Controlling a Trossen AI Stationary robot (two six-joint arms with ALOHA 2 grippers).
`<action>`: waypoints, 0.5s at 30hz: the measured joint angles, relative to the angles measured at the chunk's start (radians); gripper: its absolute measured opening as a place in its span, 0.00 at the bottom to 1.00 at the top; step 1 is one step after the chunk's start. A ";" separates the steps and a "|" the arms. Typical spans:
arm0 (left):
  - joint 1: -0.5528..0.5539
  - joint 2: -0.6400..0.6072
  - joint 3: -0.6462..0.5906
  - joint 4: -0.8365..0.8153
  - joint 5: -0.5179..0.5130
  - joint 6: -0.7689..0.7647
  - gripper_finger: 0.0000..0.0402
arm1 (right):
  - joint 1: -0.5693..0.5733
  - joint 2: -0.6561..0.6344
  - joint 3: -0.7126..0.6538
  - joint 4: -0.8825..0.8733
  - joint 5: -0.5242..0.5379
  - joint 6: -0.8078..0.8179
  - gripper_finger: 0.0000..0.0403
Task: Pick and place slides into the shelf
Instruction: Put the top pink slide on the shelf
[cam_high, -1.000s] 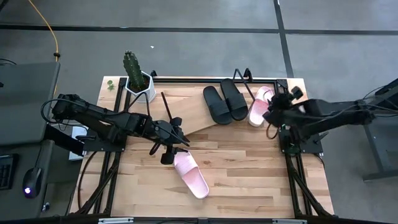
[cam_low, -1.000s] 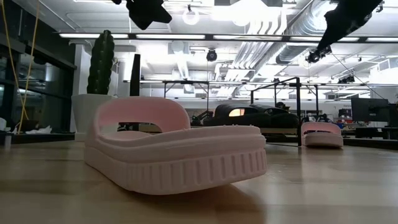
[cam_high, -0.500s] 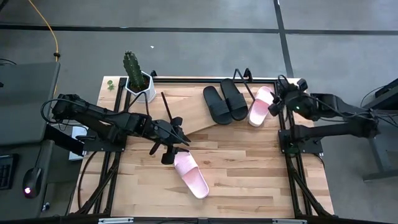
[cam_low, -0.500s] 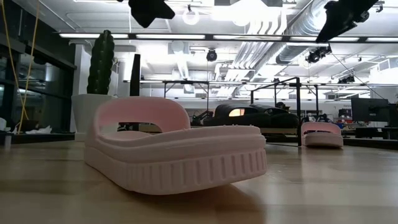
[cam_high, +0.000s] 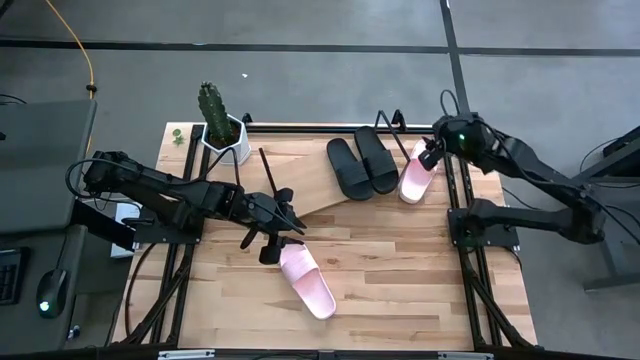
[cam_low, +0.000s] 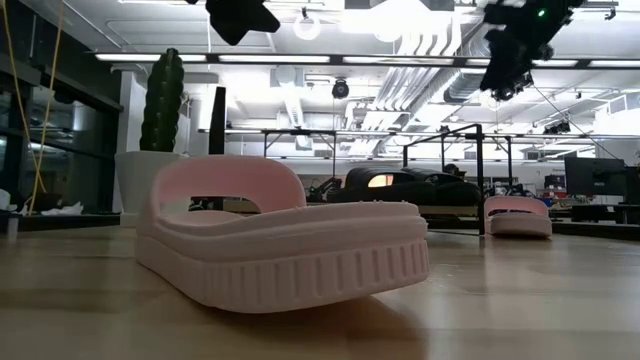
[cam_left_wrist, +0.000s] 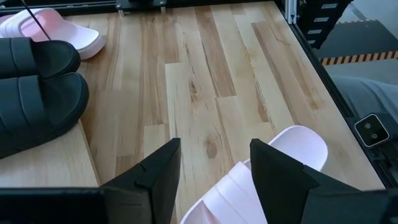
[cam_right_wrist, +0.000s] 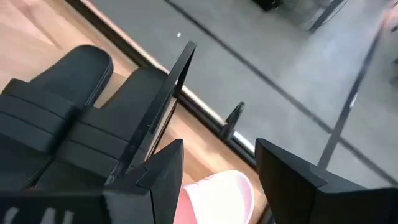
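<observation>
Light wood forms the slanted shelf board (cam_high: 335, 178) on its thin black wire frame, at the far side of the plank worktop (cam_high: 400, 270). Two matte black wide-strap slides (cam_high: 362, 162) lie side by side on it, with one smooth pink slide (cam_high: 415, 172) just to their right. The second pink slide (cam_high: 306, 279), ribbed along its sole, lies on the worktop's near middle. The left end effector (cam_high: 280, 215) hovers open above it. The right end effector (cam_high: 432, 155) hangs open over the far pink slide, holding nothing.
</observation>
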 joint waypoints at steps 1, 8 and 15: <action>0.000 0.000 0.000 0.000 0.000 0.000 0.44 | -0.022 0.017 0.000 0.003 -0.024 -0.006 0.47; 0.000 0.000 0.000 -0.008 0.000 0.000 0.44 | -0.129 0.143 -0.001 -0.010 -0.130 -0.030 0.47; 0.000 0.000 0.000 -0.009 0.000 -0.004 0.44 | -0.174 0.197 -0.001 -0.008 -0.140 -0.018 0.47</action>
